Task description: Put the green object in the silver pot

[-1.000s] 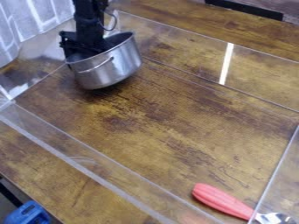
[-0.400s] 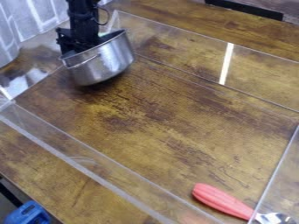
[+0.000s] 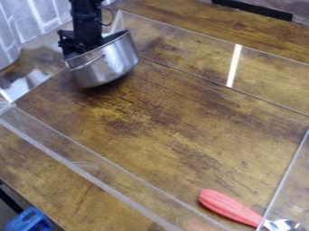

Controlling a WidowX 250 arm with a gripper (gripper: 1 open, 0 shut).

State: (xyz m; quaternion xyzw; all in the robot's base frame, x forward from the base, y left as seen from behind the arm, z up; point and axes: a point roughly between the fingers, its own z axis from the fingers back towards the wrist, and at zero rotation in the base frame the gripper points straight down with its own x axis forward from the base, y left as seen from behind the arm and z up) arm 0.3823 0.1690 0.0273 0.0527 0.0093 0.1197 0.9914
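Note:
The silver pot (image 3: 104, 61) stands at the far left of the wooden table and looks tilted toward me. My black gripper (image 3: 85, 41) hangs straight down over the pot's far left rim, with its fingertips at or inside the rim. The fingers are dark against the pot, so I cannot tell whether they are open or shut, or whether they hold anything. The green object is visible only as a small patch just inside the pot's far rim, next to the gripper.
An elongated red-orange object (image 3: 229, 207) lies near the front right corner. Low clear plastic walls (image 3: 85, 167) enclose the wooden table (image 3: 182, 117). A white tiled wall stands at the far left behind the pot.
Since one second ago my gripper and the pot have shifted together slightly left and toward the back. Nothing has visibly moved in the last 0.4 s.

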